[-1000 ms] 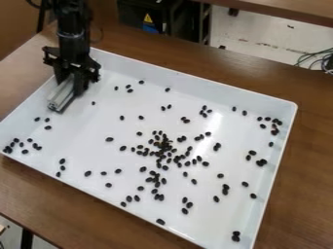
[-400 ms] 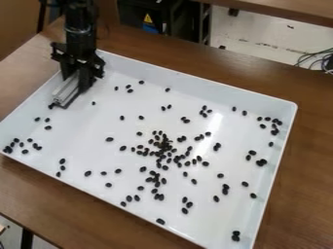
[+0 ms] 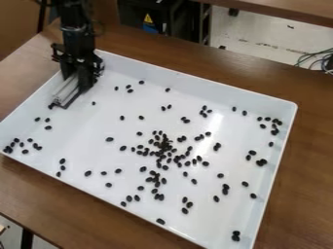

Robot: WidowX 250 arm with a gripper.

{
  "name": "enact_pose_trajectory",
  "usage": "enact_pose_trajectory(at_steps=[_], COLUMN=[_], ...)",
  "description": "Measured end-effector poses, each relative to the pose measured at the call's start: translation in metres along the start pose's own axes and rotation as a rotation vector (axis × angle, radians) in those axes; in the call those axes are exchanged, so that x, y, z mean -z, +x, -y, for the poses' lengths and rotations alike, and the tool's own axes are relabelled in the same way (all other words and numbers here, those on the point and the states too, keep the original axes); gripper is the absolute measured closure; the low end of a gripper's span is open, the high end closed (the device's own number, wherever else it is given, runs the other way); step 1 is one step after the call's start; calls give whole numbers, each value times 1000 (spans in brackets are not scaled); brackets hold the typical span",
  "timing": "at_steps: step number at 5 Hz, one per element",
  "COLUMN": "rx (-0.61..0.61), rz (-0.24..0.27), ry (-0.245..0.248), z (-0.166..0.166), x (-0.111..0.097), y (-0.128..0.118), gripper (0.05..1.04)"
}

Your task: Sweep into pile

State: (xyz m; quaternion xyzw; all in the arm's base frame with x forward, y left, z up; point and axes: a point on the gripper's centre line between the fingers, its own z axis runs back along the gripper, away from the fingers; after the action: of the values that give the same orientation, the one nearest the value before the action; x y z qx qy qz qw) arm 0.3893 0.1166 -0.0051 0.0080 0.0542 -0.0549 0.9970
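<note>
Moved a little toward the right of the view and up it since the first frame, the black two-finger pincer (image 3: 77, 83) has carried along the straight, ribbed, light-grey bar (image 3: 65, 91) that it is closed on. One small black oval bean (image 3: 51, 106) now shows just beside the bar's near end, below and left of the pincer in the view; the other small black oval beans (image 3: 164, 146) look unmoved. These lie scattered over the rectangular white shallow tray (image 3: 78, 146), densest well apart from the pincer, below and right of it in the view, with looser groups below it near the tray's left corner and far off along the right wall. Under the tray, the brown wood-grained table (image 3: 296, 170) stretches out to the pincer's right.
</note>
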Motion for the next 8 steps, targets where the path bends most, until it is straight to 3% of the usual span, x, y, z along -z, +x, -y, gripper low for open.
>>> enact_pose_trajectory(at_steps=[2,4,6,7,8], rx=[149,328,410,407,378], rz=[21,43,36,23,48], ry=[-23,-73,-95,-98,-91], z=[63,171,248,260,247], x=[3,0,-4,-9,-24], y=[-1,-2,-18,-29,-32], gripper=[722,722,722,722,722])
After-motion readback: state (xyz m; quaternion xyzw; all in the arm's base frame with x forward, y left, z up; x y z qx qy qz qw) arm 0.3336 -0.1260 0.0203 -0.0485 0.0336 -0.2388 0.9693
